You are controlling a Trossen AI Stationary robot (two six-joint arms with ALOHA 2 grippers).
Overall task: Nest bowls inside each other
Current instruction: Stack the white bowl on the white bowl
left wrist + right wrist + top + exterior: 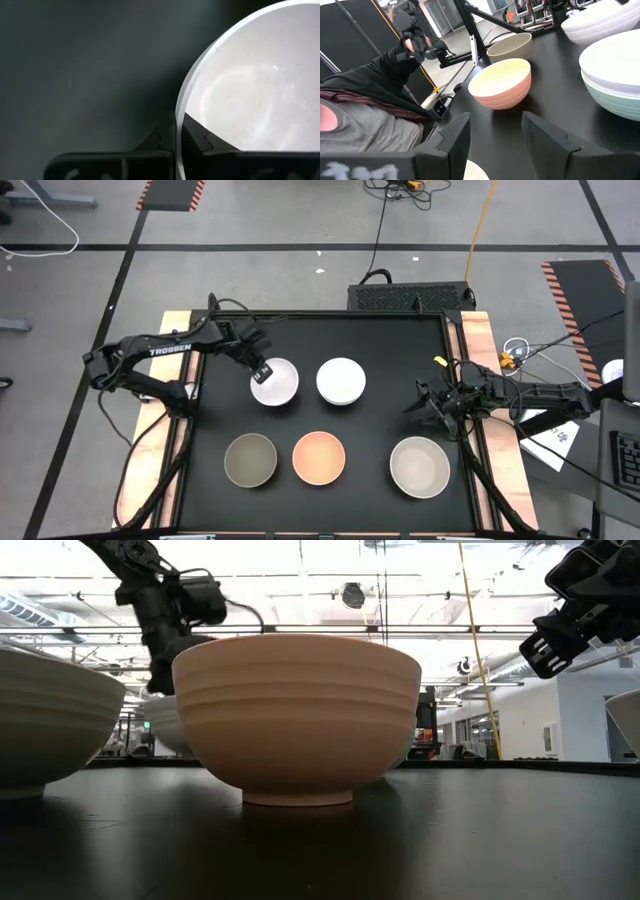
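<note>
Left gripper point(263, 369): we clamp the near rim of the white bowl point(276, 384), one finger inside and one outside, a hold fit for lifting it.
White-on-mint stack point(341, 380): just beside, one nest already made.
Front row: olive-grey bowl point(250, 459), peach bowl point(319, 457), beige bowl point(419, 466), still separate.
Right gripper point(432, 402): we wait above the mat's right edge, fingers apart, empty.
</note>
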